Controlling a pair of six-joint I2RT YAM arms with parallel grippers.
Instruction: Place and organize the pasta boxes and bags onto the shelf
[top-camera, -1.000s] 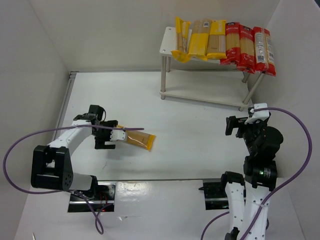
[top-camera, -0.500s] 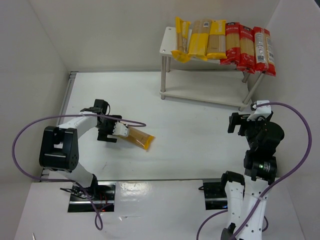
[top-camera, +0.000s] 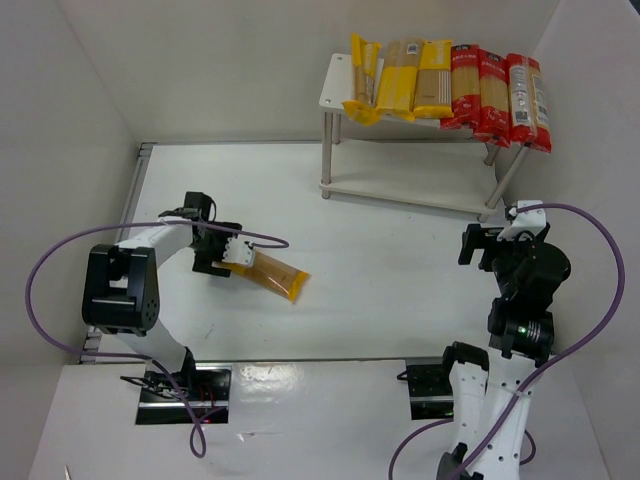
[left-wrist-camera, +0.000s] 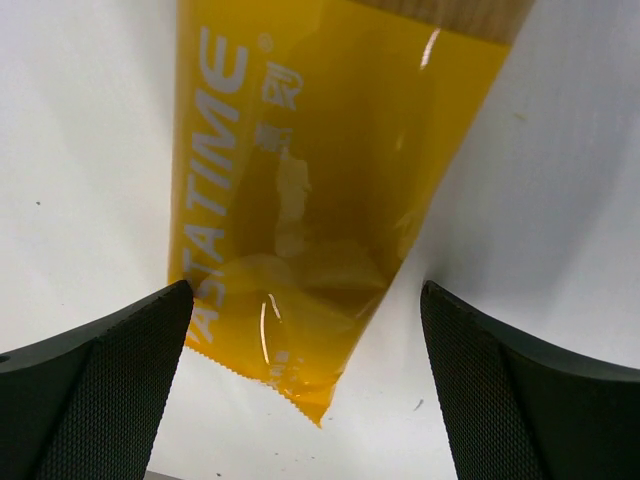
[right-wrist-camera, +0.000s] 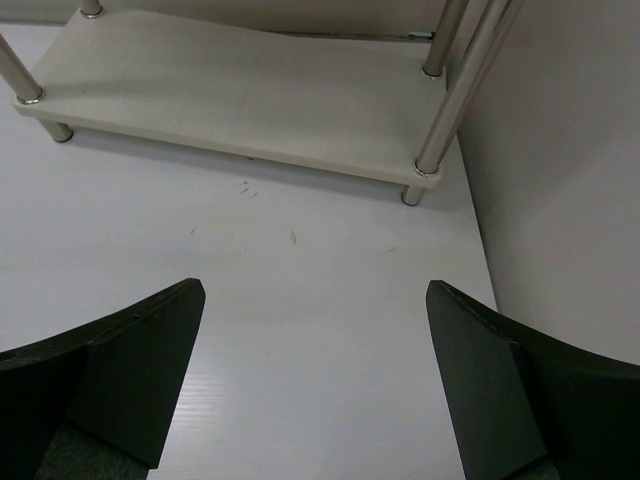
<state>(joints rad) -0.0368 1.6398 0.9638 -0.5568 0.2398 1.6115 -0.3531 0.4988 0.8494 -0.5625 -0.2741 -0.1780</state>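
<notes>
Item: one yellow packet (top-camera: 278, 280), flat on the table (top-camera: 400, 270), well apart from the shelf (top-camera: 335, 95), unmoved. Left gripper (top-camera: 232, 260), jaws wide, has edged in to straddle its end; pickup pending. Right gripper (right-wrist-camera: 315, 290) released, empty, facing the lower tier.

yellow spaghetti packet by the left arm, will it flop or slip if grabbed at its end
The glossy yellow plastic spaghetti packet shows bright glare, so it is probably slippery. Its near end looks flat and wrinkled, so a grip there may catch only film. The straight tan strands further up likely keep the body stiff but brittle.
</notes>
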